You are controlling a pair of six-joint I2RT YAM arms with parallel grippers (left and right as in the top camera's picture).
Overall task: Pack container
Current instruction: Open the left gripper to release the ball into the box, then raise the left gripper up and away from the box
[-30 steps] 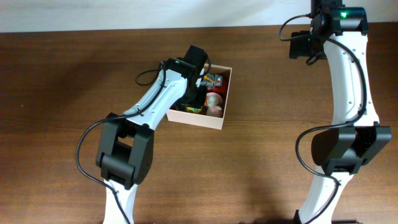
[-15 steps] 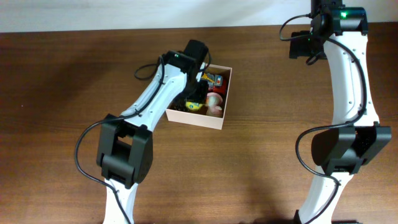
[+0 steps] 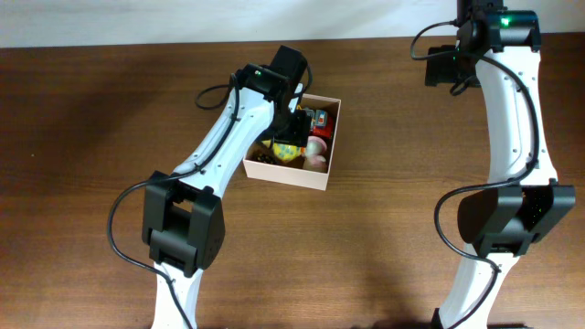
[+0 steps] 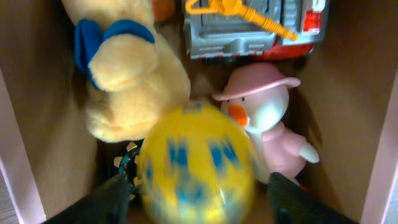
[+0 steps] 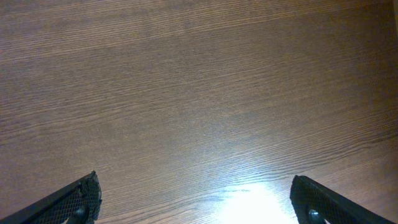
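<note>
The container [image 3: 285,177] is a shallow white-walled box on the brown table, near the centre. My left gripper [image 3: 294,128] hovers over it, open. In the left wrist view a blurred yellow ball with blue marks [image 4: 196,165] sits between the two dark fingers [image 4: 115,199], with a small gap on each side. Below it in the box lie a yellow plush with a blue bow [image 4: 124,68], a pink-hatted duck [image 4: 267,124] and a grey toy vehicle [image 4: 249,28]. My right gripper [image 5: 199,202] is open over bare wood, holding nothing.
The right arm [image 3: 512,110] stands at the far right of the table, well away from the box. A pale wall strip [image 3: 183,20] runs along the table's far edge. The container's walls [image 4: 15,155] rise on both sides of the left wrist view.
The left gripper has opened and risen a little. The yellow ball now shows loose between its fingers, blurred. The right arm has not moved.
</note>
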